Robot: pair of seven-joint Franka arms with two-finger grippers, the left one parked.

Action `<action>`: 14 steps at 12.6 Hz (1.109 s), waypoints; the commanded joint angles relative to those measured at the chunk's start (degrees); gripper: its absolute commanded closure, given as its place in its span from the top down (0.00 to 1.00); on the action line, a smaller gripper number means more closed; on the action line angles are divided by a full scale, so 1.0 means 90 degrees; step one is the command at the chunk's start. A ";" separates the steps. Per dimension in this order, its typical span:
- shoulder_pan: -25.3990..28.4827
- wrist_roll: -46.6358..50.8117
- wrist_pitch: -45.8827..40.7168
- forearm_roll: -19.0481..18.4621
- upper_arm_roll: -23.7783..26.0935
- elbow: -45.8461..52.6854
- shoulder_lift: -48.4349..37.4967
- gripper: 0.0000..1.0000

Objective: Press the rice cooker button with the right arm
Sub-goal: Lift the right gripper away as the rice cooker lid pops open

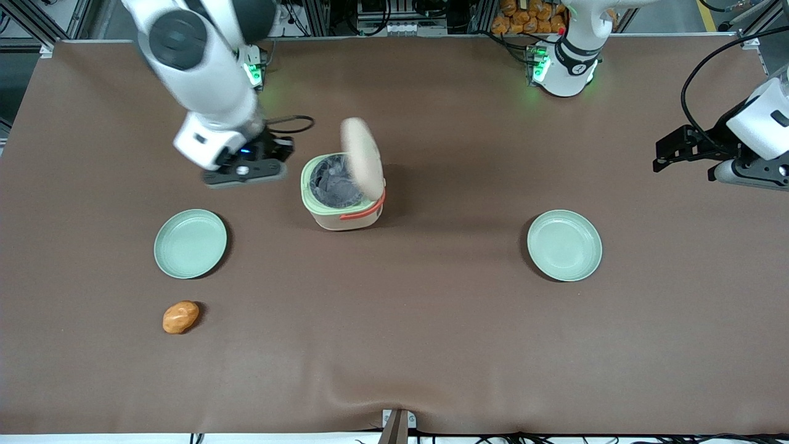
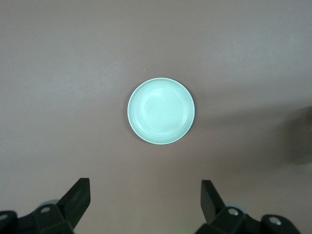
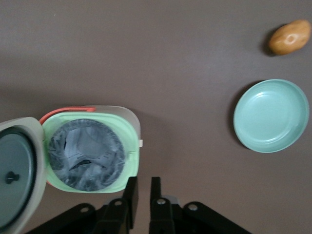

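The rice cooker (image 1: 343, 196) stands mid-table with its cream lid (image 1: 362, 158) swung up open. Its dark inner pot (image 1: 336, 181) and pale green rim show, with the orange-red handle band on the side nearer the front camera. It also shows in the right wrist view (image 3: 90, 153). The pale green button does not show in any view. My right gripper (image 1: 249, 174) hovers beside the cooker, toward the working arm's end of the table. In the right wrist view my gripper (image 3: 143, 181) has its fingers nearly together, with nothing between them, just off the cooker's rim.
A pale green plate (image 1: 190, 243) (image 3: 271, 115) lies nearer the front camera than my gripper. An orange-brown bread-like lump (image 1: 180, 316) (image 3: 290, 37) lies nearer still. A second green plate (image 1: 564, 245) (image 2: 161, 110) lies toward the parked arm's end.
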 commanded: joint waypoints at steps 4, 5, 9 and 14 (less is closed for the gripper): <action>-0.0439 -0.1222 -0.0833 0.0282 -0.0930 0.0803 -0.0359 1.00; -0.0537 -0.1222 -0.0891 0.0272 -0.1008 0.0803 -0.0467 1.00; -0.0879 -0.1561 -0.0892 0.0301 -0.1584 0.0793 -0.0663 1.00; -0.1095 -0.2569 -0.0834 0.0302 -0.1712 0.0764 -0.0722 1.00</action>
